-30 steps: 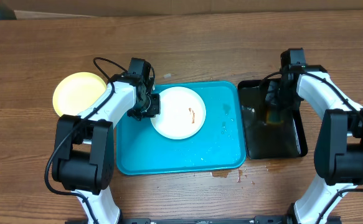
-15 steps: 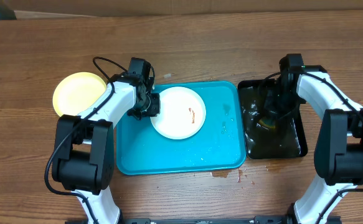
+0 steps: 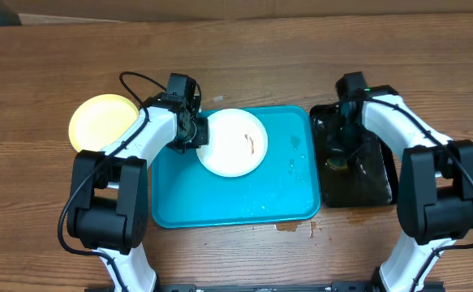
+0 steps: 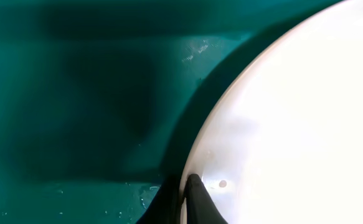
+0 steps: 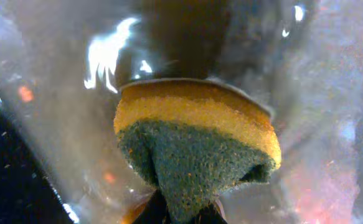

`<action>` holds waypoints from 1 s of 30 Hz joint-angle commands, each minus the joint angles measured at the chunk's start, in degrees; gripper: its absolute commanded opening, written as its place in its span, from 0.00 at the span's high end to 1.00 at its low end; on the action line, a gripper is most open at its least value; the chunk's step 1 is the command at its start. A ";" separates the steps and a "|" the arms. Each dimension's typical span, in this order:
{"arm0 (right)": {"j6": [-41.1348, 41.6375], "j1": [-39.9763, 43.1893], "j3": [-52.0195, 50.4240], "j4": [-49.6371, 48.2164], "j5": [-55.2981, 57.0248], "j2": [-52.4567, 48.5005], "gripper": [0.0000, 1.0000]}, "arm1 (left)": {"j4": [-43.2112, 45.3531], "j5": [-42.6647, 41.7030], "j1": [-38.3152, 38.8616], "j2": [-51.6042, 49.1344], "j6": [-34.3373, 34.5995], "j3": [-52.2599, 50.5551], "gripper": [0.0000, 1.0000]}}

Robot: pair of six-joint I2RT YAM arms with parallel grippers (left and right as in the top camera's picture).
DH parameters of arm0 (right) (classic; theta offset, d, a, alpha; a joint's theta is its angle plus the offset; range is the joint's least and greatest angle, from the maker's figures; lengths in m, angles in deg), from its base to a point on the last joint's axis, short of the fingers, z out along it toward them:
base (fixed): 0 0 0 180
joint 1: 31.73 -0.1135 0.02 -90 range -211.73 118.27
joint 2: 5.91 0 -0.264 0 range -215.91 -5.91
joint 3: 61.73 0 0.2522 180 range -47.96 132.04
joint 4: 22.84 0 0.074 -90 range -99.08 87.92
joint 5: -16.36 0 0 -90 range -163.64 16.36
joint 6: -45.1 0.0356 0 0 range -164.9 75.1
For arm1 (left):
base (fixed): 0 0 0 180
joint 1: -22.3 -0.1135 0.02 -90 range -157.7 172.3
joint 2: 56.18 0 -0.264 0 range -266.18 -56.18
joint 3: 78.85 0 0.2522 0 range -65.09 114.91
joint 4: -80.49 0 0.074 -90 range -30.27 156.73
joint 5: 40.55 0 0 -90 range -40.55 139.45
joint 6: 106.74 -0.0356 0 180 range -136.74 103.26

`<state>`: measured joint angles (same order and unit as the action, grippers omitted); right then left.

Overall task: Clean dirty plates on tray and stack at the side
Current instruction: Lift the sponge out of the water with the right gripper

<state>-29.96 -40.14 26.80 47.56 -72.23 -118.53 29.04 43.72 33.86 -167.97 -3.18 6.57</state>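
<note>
Overhead obscures both grips; left tool [image 3: 195, 135] clamps white plate [image 3: 238, 144]; right tool [image 3: 338, 151] pinches sponge [image 5: 197, 143].

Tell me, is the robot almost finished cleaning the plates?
Partly. Done: a yellow plate sits beside the blue tray, no smears showing. In hand: the left hand pinches the rim of the white plate on the tray, and the right hand grips a sponge in the black tray. Left: wiping off that plate's brown smear, then stacking it on the yellow one.
</note>
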 commanded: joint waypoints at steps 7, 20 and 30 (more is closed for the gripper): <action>0.02 0.11 -0.13 0.57 3.08 1.62 0.96 | -11.96 -0.98 0.11 -2.10 1.46 -1.44 0.84; -0.15 0.11 0.02 0.24 3.76 1.62 0.96 | -6.14 -1.33 -0.02 -2.10 1.44 -1.44 0.96; 0.13 -0.70 6.64 7.43 5.20 7.69 0.96 | -5.55 -1.33 0.11 -2.10 1.44 -1.44 0.96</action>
<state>-29.94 -40.40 30.75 54.80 -68.41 -116.50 23.11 40.88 33.81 -167.73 -1.86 6.61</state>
